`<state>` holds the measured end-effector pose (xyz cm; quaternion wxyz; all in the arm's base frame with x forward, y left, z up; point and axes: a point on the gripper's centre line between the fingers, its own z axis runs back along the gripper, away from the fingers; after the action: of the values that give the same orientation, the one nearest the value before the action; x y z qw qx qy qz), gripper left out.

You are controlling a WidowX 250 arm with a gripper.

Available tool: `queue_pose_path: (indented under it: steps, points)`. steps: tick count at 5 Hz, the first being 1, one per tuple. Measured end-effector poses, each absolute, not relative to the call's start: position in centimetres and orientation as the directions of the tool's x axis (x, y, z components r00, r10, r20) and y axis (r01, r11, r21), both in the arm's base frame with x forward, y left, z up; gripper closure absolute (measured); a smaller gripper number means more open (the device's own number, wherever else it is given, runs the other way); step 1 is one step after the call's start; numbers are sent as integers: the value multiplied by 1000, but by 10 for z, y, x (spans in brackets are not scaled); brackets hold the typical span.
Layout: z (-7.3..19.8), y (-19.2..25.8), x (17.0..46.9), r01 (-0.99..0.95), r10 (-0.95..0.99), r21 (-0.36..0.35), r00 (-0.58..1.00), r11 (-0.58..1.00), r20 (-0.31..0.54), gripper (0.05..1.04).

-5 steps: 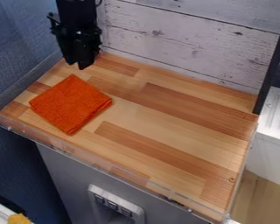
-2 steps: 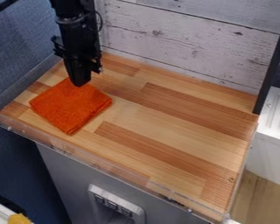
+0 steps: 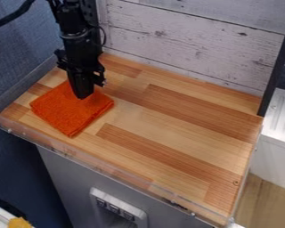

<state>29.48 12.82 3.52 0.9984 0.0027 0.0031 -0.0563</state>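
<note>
One black gripper (image 3: 82, 96), mine, hangs over the folded orange cloth (image 3: 67, 116); whether it is spread or pressed together, or touches the fabric, I cannot tell. Since the earlier frame I have come further over the cloth, from its far corner toward its middle, and it has not shifted. Nearly square, it lies on the desk's (image 3: 174, 129) left part, one side toward the front edge, with no clear long axis.

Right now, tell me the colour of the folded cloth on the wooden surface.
The folded cloth is bright orange, seen best in the camera view.
</note>
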Motion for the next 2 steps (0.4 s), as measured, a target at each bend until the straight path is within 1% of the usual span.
queue_pose_path:
  steps: [2]
  points:
    - [29, 124, 295, 129, -129, 0, 991, 992, -23, 1025]
